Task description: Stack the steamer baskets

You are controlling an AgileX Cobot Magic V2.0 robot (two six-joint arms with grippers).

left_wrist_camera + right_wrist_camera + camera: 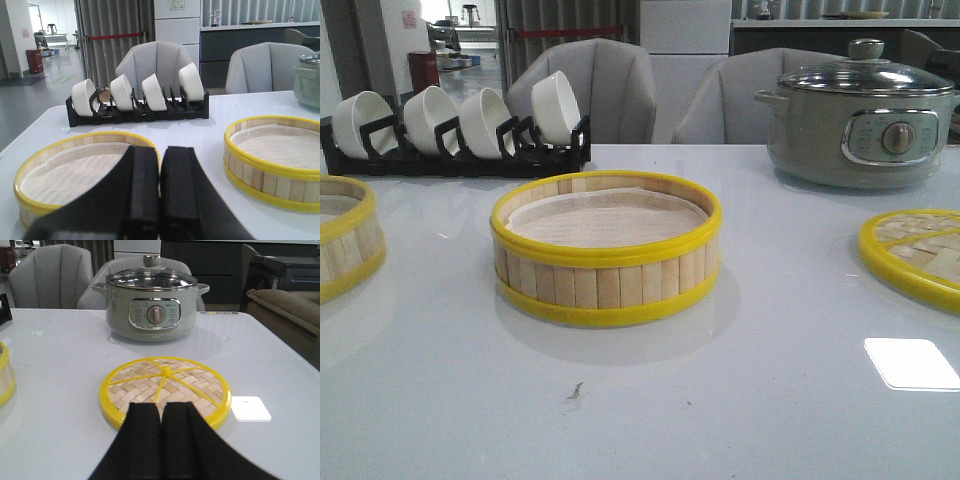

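Yellow-rimmed pale bamboo baskets (606,250)

No text can be read anywhere. The markings on the pot's panel (156,314) are too small. The wall notices are blurred.

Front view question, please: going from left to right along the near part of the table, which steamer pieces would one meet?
Left steamer basket at the edge → middle steamer basket → woven lid lying flat at the right edge.

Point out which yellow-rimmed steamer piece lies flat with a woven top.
The steamer lid at the table's right, before the right tool. The centre basket and left basket are slatted rings.
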